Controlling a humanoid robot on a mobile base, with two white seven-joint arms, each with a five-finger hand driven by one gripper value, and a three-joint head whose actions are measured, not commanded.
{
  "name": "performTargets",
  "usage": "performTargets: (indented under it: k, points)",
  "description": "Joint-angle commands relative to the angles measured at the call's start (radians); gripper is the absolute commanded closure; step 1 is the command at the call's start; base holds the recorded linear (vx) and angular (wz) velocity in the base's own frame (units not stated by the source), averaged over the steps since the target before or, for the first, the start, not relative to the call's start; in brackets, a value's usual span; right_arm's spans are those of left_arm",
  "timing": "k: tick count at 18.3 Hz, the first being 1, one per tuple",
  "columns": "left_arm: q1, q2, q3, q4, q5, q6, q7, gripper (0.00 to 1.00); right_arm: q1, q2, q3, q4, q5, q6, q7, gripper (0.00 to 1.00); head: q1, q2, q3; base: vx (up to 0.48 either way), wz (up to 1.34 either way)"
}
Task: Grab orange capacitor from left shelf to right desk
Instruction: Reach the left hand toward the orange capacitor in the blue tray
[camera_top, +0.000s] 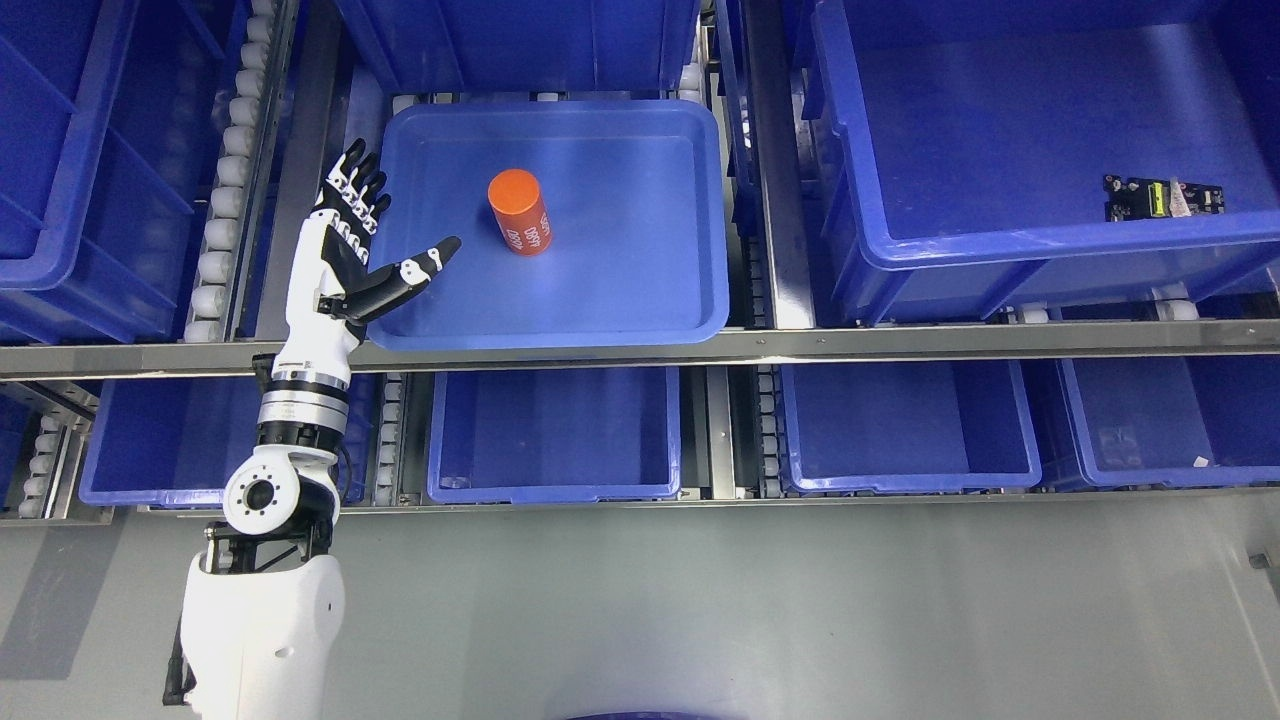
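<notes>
Now reaching: my left hand (362, 232), fingers spread and holding nothing, hovers left of centre beside the orange capacitor (520, 212) standing in the blue tray (640, 300); next, close around it.

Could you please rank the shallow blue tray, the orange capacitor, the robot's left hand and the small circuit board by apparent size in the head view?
1. Shallow blue tray, by far the largest.
2. Left hand, open beside the tray.
3. Orange capacitor.
4. Small circuit board; it looks about the capacitor's size and lies deeper in its bin, so that order is unsure.
</notes>
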Motion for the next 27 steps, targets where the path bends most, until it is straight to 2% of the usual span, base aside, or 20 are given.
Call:
performTargets:
  k: [1, 5, 11, 16, 24, 27]
  points:
    - [-0.005, 0.017, 0.008, -0.009, 0.000, -0.002, -0.002, 0.00, 0.020, -0.017, -0.012, -0.017, 0.005, 0.000, 0.000, 0.00, 0.0000, 0.000, 0.000, 0.000, 0.00]
    - [-0.001, 0.032, 0.008, -0.009, 0.000, -0.002, -0.004, 0.00, 0.020, -0.017, -0.012, -0.017, 0.005, 0.000, 0.000, 0.00, 0.0000, 0.000, 0.000, 0.000, 0.00]
    - [0.005, 0.100, 0.018, -0.002, 0.000, -0.039, -0.019, 0.00, 0.020, -0.017, -0.012, -0.017, 0.005, 0.001, 0.000, 0.00, 0.0000, 0.000, 0.000, 0.000, 0.00]
    - [0.020, 0.126, 0.083, 0.005, 0.000, -0.041, -0.267, 0.00, 0.020, -0.017, -0.012, -0.017, 0.005, 0.000, 0.000, 0.00, 0.0000, 0.000, 0.000, 0.000, 0.00]
    - [-0.061, 0.132, 0.064, 0.090, -0.005, -0.030, -0.315, 0.00, 0.020, -0.017, -0.012, -0.017, 0.005, 0.000, 0.000, 0.00, 0.0000, 0.000, 0.000, 0.000, 0.00]
    - [-0.098, 0.146, 0.028, 0.107, -0.021, -0.010, -0.390, 0.00, 0.020, -0.017, -0.012, -0.017, 0.005, 0.000, 0.000, 0.00, 0.0000, 0.000, 0.000, 0.000, 0.00]
